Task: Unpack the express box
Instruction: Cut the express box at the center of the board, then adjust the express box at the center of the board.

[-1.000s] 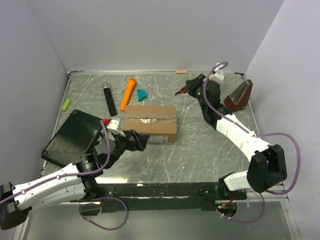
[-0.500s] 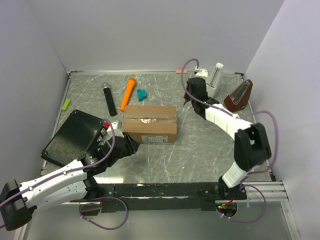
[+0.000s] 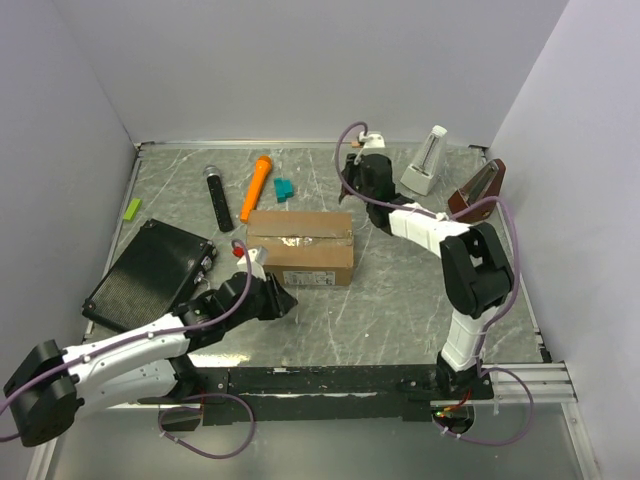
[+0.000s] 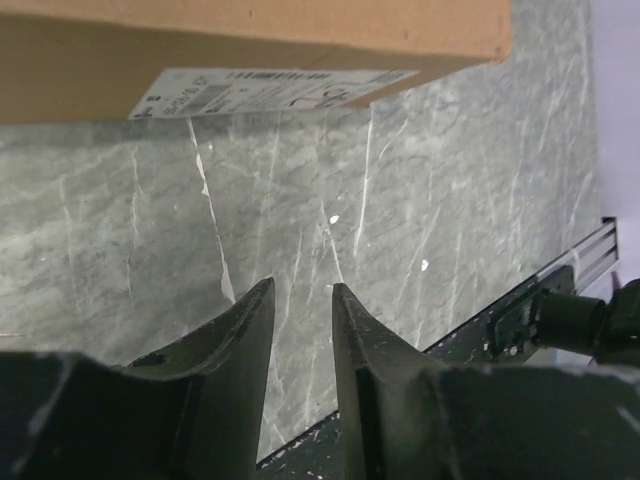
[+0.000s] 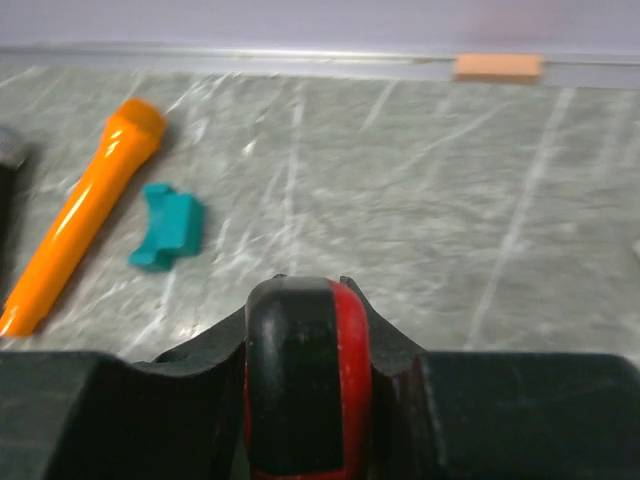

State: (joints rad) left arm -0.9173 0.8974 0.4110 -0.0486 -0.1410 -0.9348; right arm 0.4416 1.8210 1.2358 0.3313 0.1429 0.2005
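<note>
**Entry 1: left jaws.** They stand a narrow gap apart with nothing between them, low over the bare desk [image 4: 400,230]. Ahead of the tips, not touching: the express box [image 4: 250,40], its near side and shipping label [image 4: 270,90] facing the jaws. The flaps are down and the tape is unbroken.

**Entry 2: right jaws.** Clamped on a black-and-red tool [image 5: 308,380]; only its rounded end shows. Ahead and to the left: a teal block [image 5: 167,227], then an orange toy microphone [image 5: 85,225]. The box is outside these jaws' own view; from above it lies close by, nearer the bases and to their left.

**Hazards, as judged.**
- Unbraced, the box may slide or turn under the tool's push.
- The left jaws, driven forward, would shove the box rather than hold it.
- The tool may twist in its grip.
- Too deep a cut could mark the contents.
</note>
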